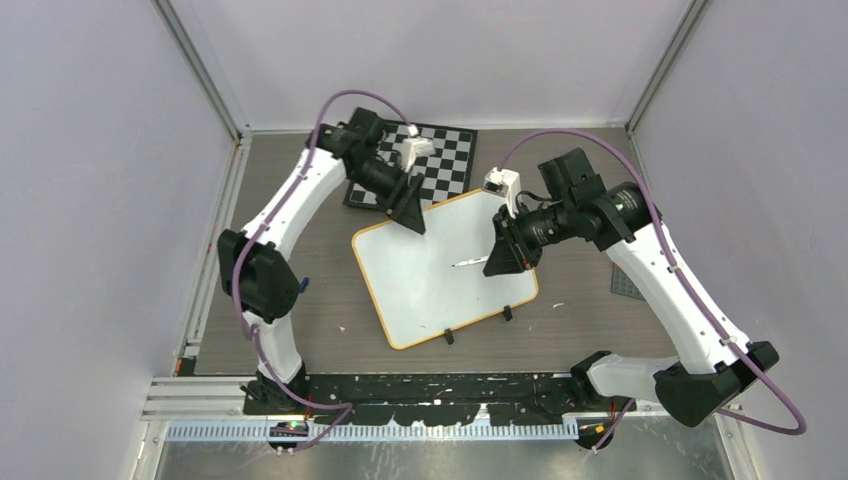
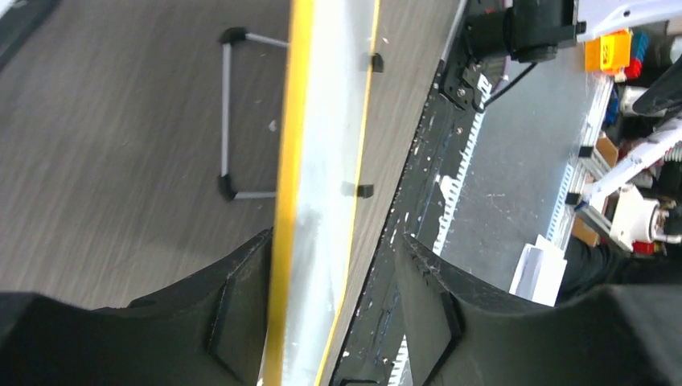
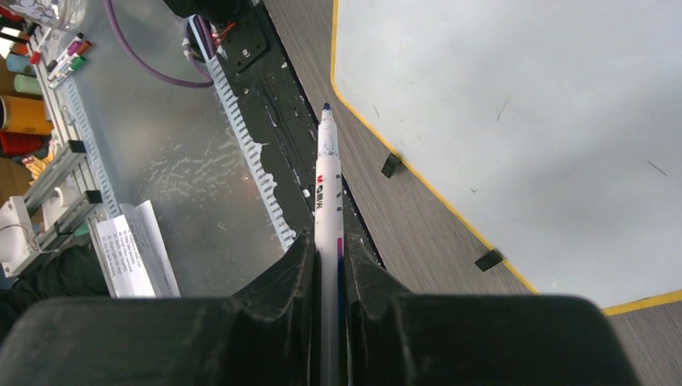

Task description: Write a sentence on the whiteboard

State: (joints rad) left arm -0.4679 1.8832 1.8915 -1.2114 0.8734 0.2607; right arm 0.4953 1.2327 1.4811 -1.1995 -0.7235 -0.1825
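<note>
The left gripper hung at the middle of the whiteboard's far edge, mid-table by the chessboard — its wrist view alone showed fingers parted astride the rim. The right gripper, alongside, pinched a marker.

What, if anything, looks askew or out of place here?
The whiteboard lies skewed, turned against the edges of the table, one edge between the open jaws of the left gripper. Nothing looks spilled or broken.

Overhead view, close wrist views, whiteboard seemingly shared
</note>
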